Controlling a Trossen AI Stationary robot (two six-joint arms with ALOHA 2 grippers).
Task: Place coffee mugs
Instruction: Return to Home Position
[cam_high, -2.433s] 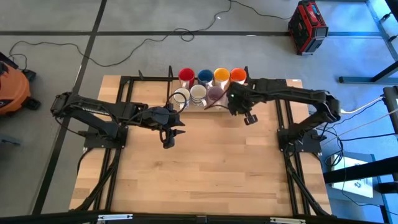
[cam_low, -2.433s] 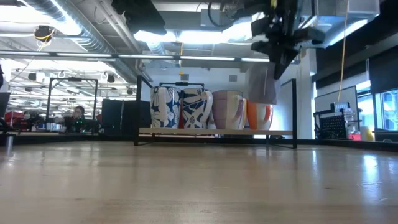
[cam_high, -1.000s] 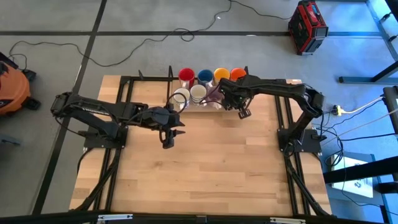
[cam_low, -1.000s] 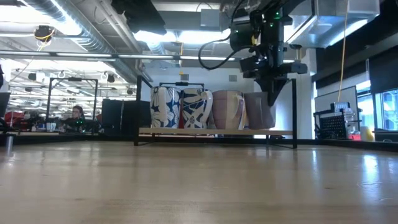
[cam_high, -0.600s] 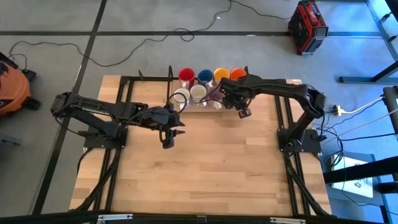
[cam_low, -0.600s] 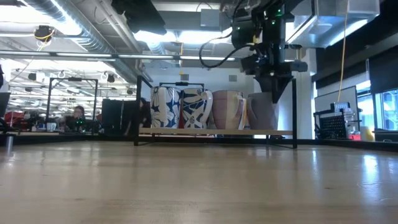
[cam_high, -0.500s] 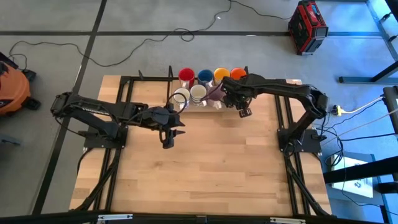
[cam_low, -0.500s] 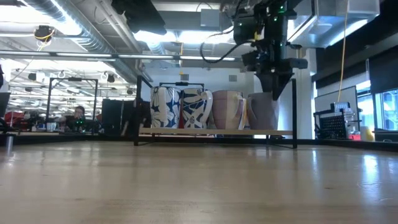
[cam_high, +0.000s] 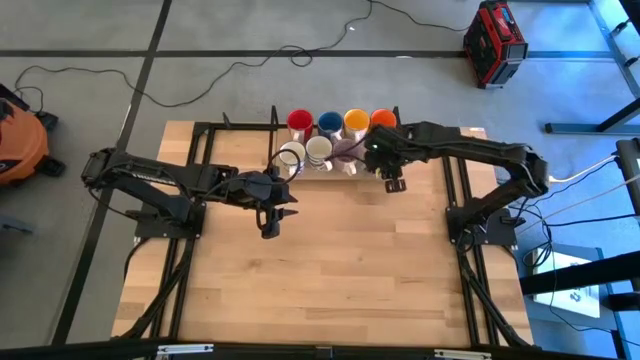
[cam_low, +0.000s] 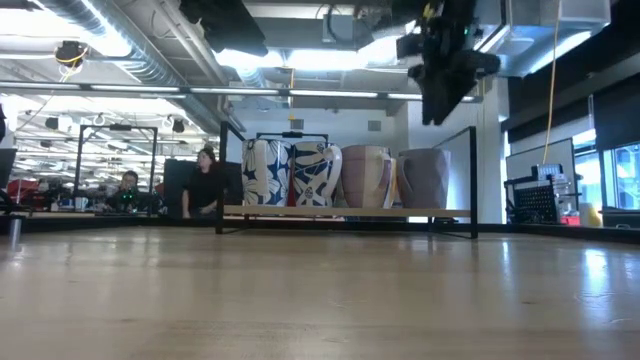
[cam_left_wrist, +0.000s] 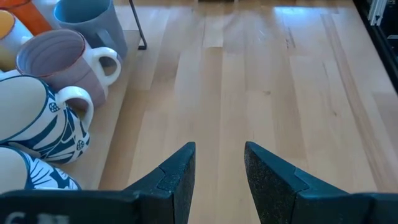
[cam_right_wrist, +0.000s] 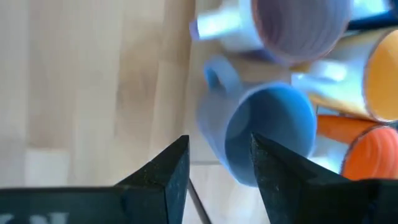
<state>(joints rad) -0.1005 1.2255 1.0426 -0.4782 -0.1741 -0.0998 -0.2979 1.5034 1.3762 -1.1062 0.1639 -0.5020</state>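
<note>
Dark right end effector (cam_high: 391, 183) part-open, empty, high beside coffee mugs (cam_high: 330, 125); left end effector (cam_high: 268, 230) part-open, empty

purple mug (cam_right_wrist: 298, 25) blurred, orange mug (cam_right_wrist: 373, 154) cropped

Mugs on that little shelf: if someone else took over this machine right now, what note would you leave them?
Left gripper: open, empty, over the table's left-middle.
Right gripper: open, empty, raised near the shelf's right end.
On the shelf, all eight: back row red mug, blue mug, yellow-orange mug, orange mug; front row two white patterned mugs, two purple mugs.
Done: placing.
Left: probably just parking the arms.
</note>
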